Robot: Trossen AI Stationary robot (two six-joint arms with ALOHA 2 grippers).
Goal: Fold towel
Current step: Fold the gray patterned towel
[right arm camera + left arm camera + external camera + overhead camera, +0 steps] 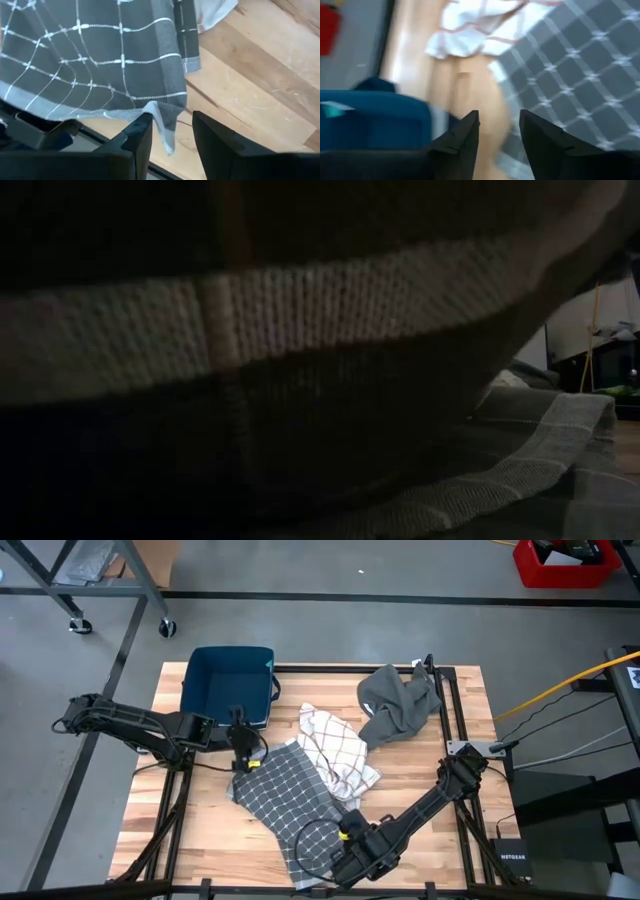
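A dark grey towel with a white check [285,805] lies spread on the wooden table; it also shows in the right wrist view [100,55] and fills the low view [300,330]. My left gripper [243,755] is open well above the table at the towel's far left corner [555,75], with bare wood between its fingers [499,135]. My right gripper [340,862] is open at the towel's near edge. Its fingers stand on either side of a towel corner [162,122] that curls at the table's near edge. My right gripper has the towel's near corner [159,114] between its open fingers, close against one finger [142,132]. I cannot tell whether the finger touches the cloth. The near part of the towel is raised off the table.
A white towel with a red check [338,750] lies crumpled on the grey towel's far right part. A plain grey cloth [400,705] is heaped at the far right. A blue bin [230,685] stands at the far left, close behind my left gripper. Bare wood [430,770] lies to the right.
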